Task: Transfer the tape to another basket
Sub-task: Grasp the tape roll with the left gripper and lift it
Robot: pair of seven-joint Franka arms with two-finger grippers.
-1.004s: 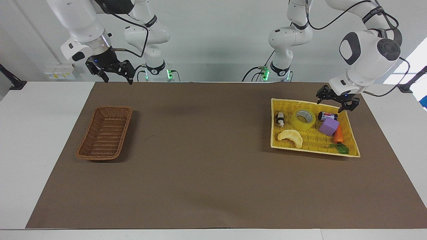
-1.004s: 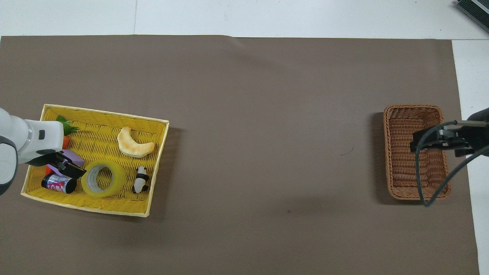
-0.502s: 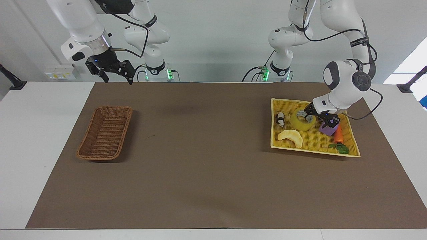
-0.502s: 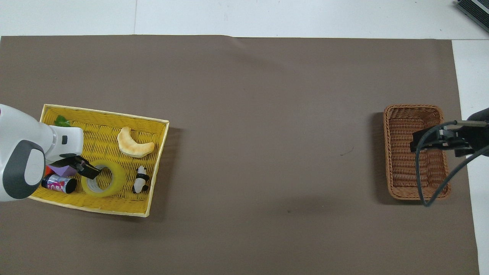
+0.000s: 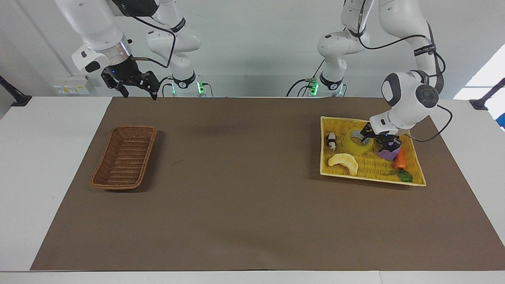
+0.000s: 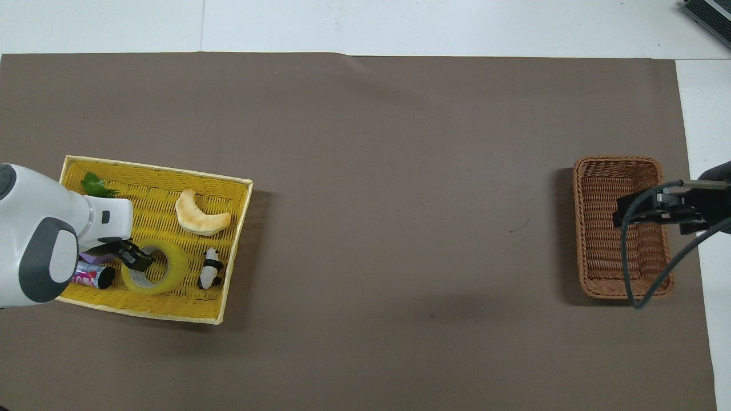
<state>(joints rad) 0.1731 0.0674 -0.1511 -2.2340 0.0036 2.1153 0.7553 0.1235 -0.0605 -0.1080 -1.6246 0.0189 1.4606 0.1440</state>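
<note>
Translucent yellow tape [image 5: 358,142] lying flat in the yellow tray [image 5: 410,179] near the table's corner at the left arm's end, nearest the robots, not yet lifted. Left gripper [image 5: 378,139] low at the roll's rim beside the purple block [image 5: 389,151], fingers apparently straddling the rim, though whether clamped cannot be told. Brown wicker basket [image 5: 123,157] at the right arm's end holding nothing, with the right gripper [image 5: 133,84] waiting, raised above the robots' table edge; grasp, carry and drop judged all to come.

Yellow tray [image 5: 415,178] (panda figure [image 5: 331,140], carrot [image 5: 400,161])
</note>
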